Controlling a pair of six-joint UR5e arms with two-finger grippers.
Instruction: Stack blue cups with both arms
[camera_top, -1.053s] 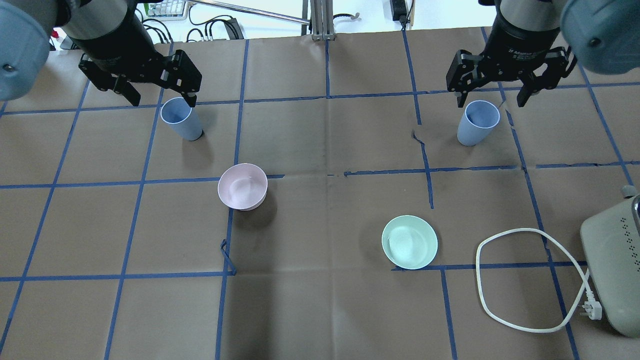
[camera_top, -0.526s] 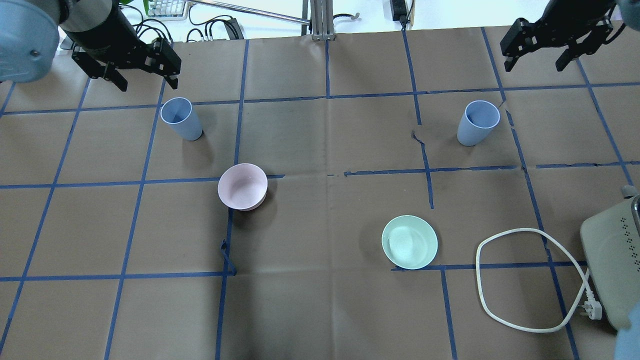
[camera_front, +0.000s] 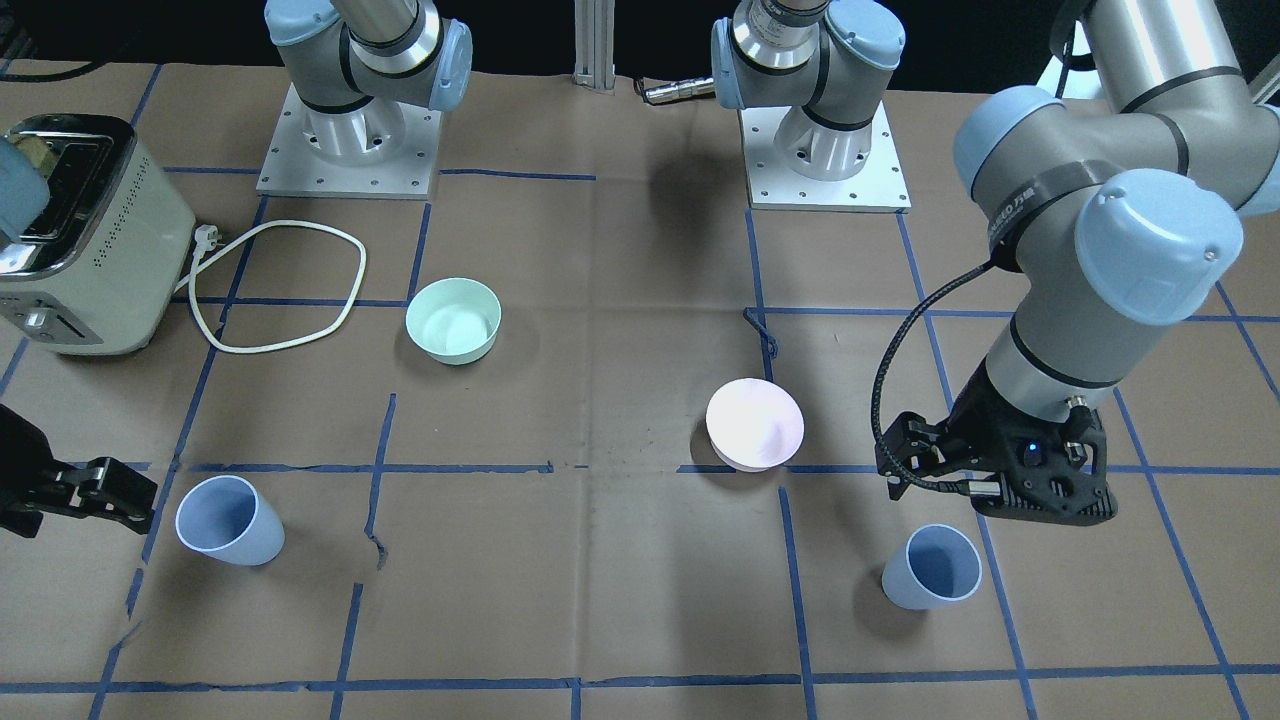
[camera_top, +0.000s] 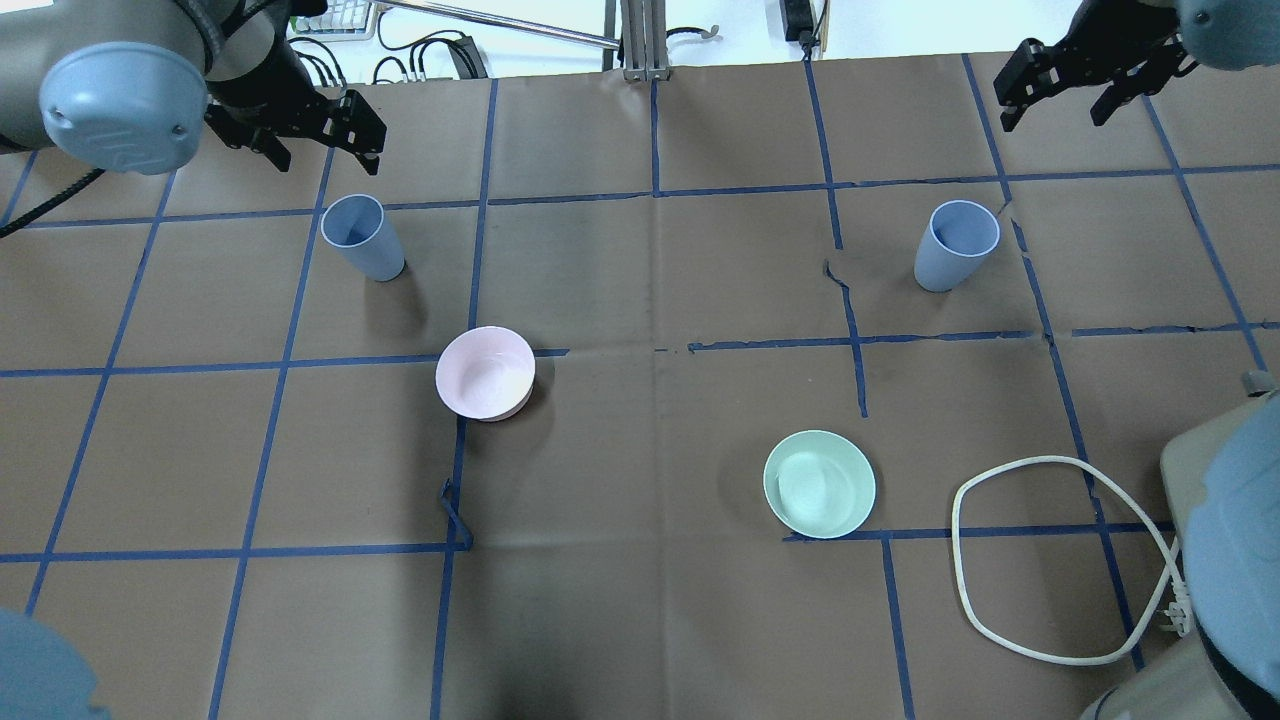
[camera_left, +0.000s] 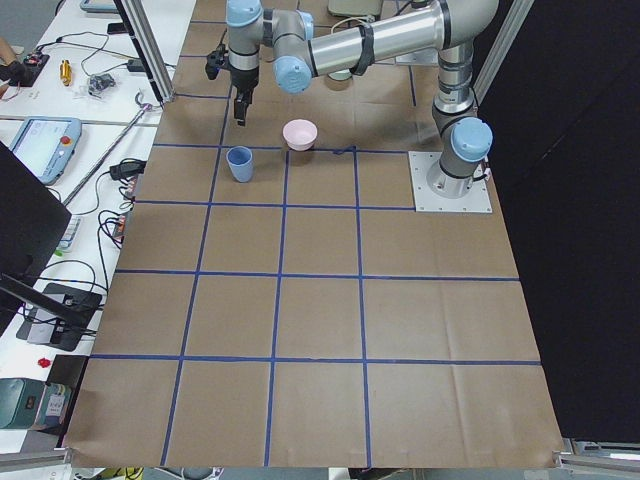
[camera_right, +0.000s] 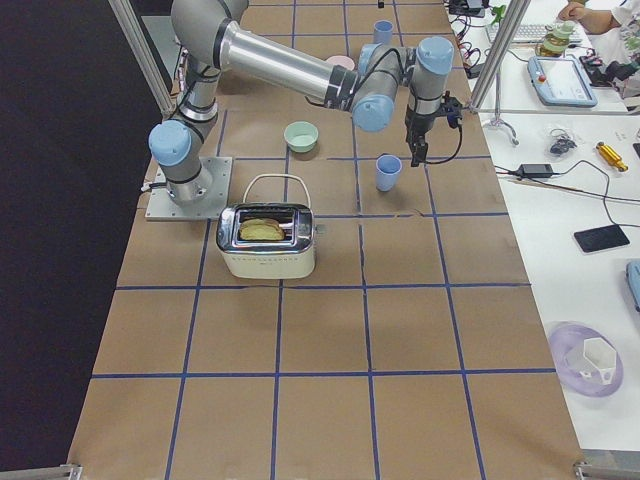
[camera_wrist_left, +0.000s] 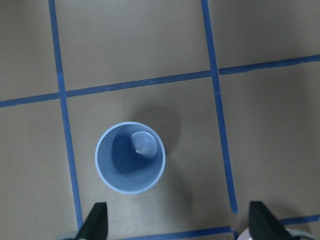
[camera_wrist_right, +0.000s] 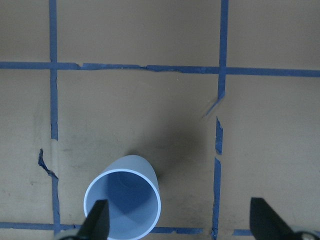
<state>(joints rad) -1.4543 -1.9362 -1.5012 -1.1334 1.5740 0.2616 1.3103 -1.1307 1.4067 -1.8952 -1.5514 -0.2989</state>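
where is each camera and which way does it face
Front-facing: across the table, facing the robot; both bases, left arm.
Overhead: behind the robot, looking forward-down; left end effector, right end effector.
Exterior left: table's left end, looking along it; left arm.
Exterior right: opposite end, over the toaster; right arm.
Left wrist: straight down on the left blue cup; left fingertips.
Right wrist: straight down on the right blue cup; right fingertips.
Shared: front-facing and overhead show the pink bowl.

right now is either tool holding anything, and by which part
Nothing is held. The left tool and right tool are open, apart from the left blue plastic cup and right blue plastic cup.
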